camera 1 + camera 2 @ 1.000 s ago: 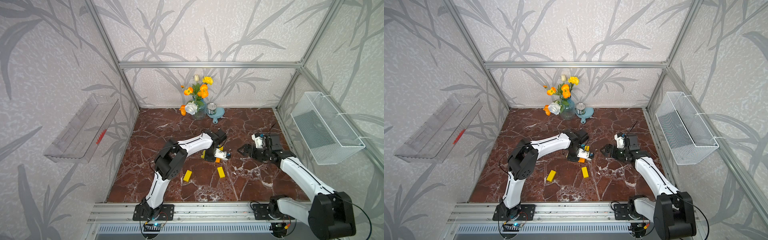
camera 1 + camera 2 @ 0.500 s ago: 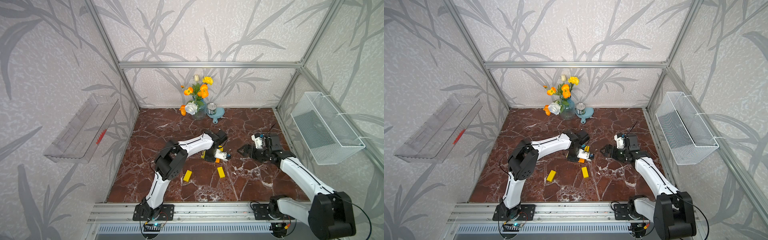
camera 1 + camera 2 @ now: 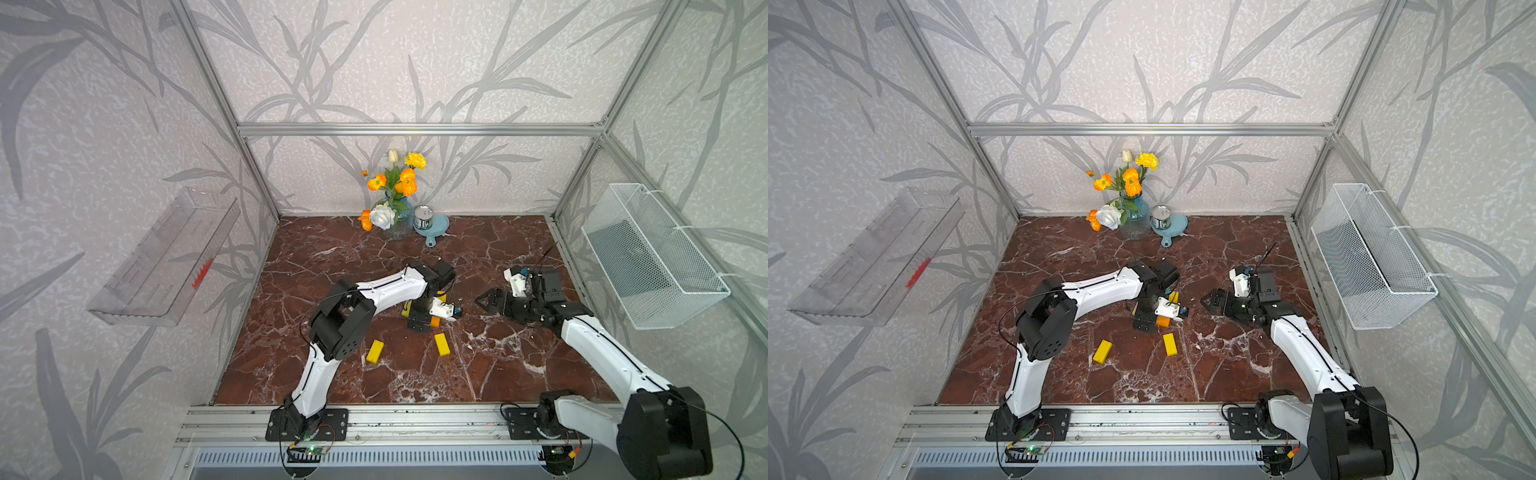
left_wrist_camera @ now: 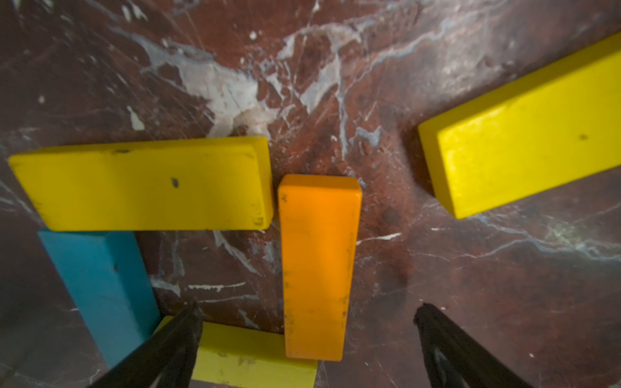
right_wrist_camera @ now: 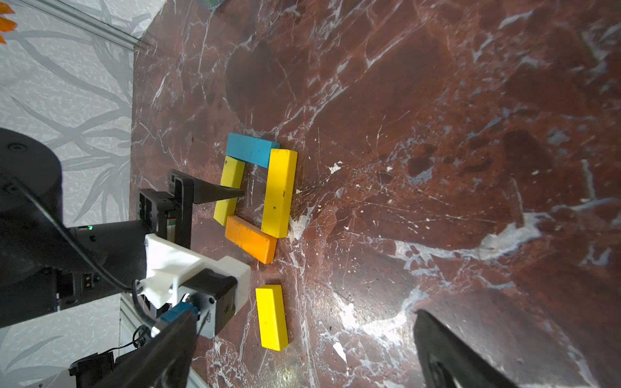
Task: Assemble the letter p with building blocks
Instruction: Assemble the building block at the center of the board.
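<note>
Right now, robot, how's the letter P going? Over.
Left gripper open over orange block, which closes the loop. Right gripper open, empty. Two yellow blocks loose, not yet placed. Nothing in the way.

Six building blocks lie on the desk (image 3: 332, 249). Four are yellow: the partly covered yellow block (image 5: 232, 169) and the uncovered yellow block (image 5: 279, 193) in the square figure, the loose yellow block (image 5: 271, 317) close to it, and the far yellow block (image 3: 375, 351) alone. There is one orange block (image 5: 250, 242) and one blue block (image 5: 250, 150). There are two robot arms, the left arm (image 3: 390, 289) and the right arm (image 3: 602, 353). One flower vase (image 3: 397, 226), one tin can (image 3: 423, 217), one blue dish (image 3: 441, 225), one wire basket (image 3: 648, 257), one clear shelf (image 3: 166, 257).
</note>
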Controlling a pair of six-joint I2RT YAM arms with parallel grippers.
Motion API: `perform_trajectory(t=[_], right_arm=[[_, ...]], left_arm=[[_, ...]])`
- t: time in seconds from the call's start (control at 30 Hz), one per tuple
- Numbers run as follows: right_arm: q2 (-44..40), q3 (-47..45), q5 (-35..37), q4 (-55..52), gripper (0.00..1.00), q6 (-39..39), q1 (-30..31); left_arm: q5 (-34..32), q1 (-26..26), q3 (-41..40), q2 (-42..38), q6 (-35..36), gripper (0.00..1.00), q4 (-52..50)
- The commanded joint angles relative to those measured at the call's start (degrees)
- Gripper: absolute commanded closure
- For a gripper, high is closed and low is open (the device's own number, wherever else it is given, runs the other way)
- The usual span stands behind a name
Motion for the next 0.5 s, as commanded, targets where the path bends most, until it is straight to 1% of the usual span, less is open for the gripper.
perform_trajectory(t=[0.0,0.07,0.13,0.2,0.27,0.3,0.33,0.4,0.47], right_arm=[[-2.5,0.8,3.3,-1.5,0.01,-0.9,-1.0],[-3.2,1.6,5.8,-2.5,0.01,-2.2,-1.0],[-3.1,2.4,7.0,-3.6,0.01,-3.4,-1.0],[-2.2,3.1,5.5,-3.8,0.01,-4.5,-1.0],[-0.8,3.1,1.8,-2.4,0.01,-4.4,-1.0],[0.3,3.0,-0.1,-1.3,0.03,-4.2,-0.7],[1.2,2.8,-0.7,-0.2,0.03,-3.8,-0.1],[3.8,2.8,-1.8,2.6,0.04,-3.0,2.2],[6.5,3.9,-0.9,3.7,0.04,-3.0,6.2]], left_arm=[[0.0,-0.1,-0.4,-5.6,-2.3,0.0,3.0],[0.6,0.1,-0.2,-7.9,-4.3,0.0,5.6],[0.8,0.4,-0.1,-10.3,-7.7,0.0,9.3],[-0.1,0.7,-0.2,-12.9,-11.1,0.0,13.8],[-3.1,0.8,-1.0,-15.8,-16.5,0.0,19.8],[-4.2,0.8,-1.1,-17.4,-18.5,0.0,21.8],[-5.4,0.9,-1.4,-18.8,-20.3,0.0,23.7],[-8.3,1.2,-2.4,-22.1,-24.5,0.0,26.9],[-11.3,2.0,-4.2,-25.3,-27.9,0.0,29.3]])
